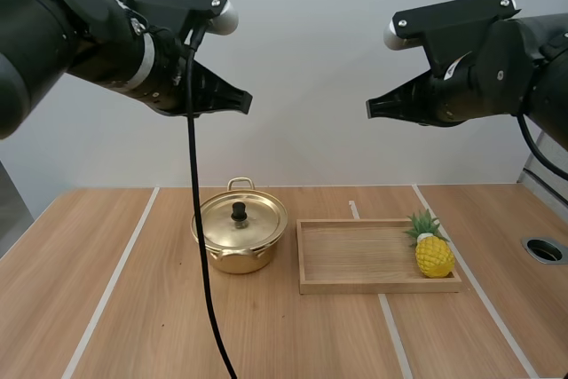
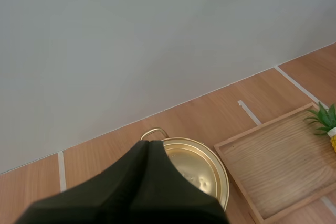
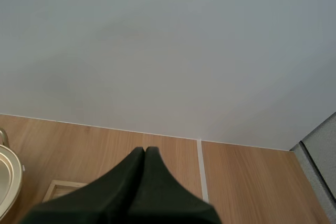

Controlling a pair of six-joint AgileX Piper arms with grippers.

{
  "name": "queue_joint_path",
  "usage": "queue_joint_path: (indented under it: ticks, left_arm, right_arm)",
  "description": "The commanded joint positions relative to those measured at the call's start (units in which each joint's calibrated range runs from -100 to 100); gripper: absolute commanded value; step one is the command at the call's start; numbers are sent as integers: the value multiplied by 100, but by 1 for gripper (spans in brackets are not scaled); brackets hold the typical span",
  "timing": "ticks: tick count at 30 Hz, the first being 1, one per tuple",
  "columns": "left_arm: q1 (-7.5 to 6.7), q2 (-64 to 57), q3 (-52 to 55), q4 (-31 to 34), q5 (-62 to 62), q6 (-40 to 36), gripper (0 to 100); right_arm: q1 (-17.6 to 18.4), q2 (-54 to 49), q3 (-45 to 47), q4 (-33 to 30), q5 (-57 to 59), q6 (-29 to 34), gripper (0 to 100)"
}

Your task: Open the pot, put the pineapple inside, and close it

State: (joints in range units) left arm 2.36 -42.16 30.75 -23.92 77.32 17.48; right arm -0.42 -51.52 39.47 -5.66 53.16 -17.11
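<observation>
Aloft, left gripper [image 1: 248, 102], right gripper [image 1: 370, 109], both closed, empty; one lidded pot [image 1: 240, 239], one wooden tray [image 1: 355, 287] holding one pineapple [image 1: 433, 253]

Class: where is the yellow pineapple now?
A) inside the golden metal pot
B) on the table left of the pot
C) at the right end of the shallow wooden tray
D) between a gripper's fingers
C: the yellow pineapple lies at the wooden tray's right end; the golden pot stands shut beside the tray.
</observation>
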Motion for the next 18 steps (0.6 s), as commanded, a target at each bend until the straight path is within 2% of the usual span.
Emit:
queue_joint_path:
  ticks: [1, 18]
  left_arm:
    - [-21, 332, -120, -120, -432, 21, 0]
    - [-21, 1225, -406, -66, 558, 11, 0]
  right_arm:
    - [-21, 20, -22, -65, 167, -139, 0]
    - [-21, 33, -3, -65, 239, -191, 0]
